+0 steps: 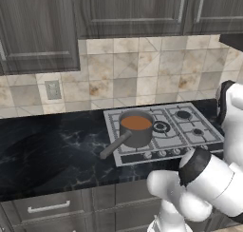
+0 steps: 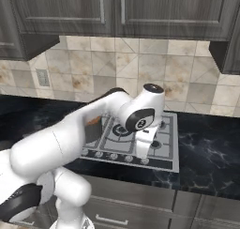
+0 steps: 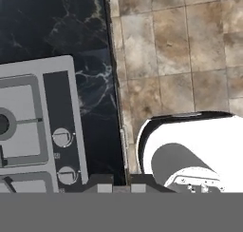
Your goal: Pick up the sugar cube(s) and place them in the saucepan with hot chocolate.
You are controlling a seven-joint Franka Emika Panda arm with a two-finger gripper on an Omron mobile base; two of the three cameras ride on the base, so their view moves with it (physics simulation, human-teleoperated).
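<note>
1. One saucepan, grey metal, filled with reddish-brown liquid, standing upright on the front-left burner of the stove.
2. One long dark handle on it, reaching toward the lower left, past the stove's edge and over the black marbled surface.
3. One stove, flat and grey, set into that surface, with three uncovered burners counted in the left base view, all to the right of the saucepan.
4. Two round knobs seen in the hand view, one below the other along the stove's dark edge strip; a longer row of them along the stove's front in the right base view, too small to count surely.
5. One end effector, partly open, two dark tips with a clear gap between them at the bottom of the hand view; impossible to tell whether anything is pinched between them.
6. Aimed at a corner of the stove, a strip of black surface beside it, and tan tiles beyond.
7. One white arm, bent across in front of the stove in the right base view, hiding much of the saucepan there.
8. One wall outlet on the tan tiles, well to the left of the stove.
9. One drawer with a pale bar handle below the surface.
</note>
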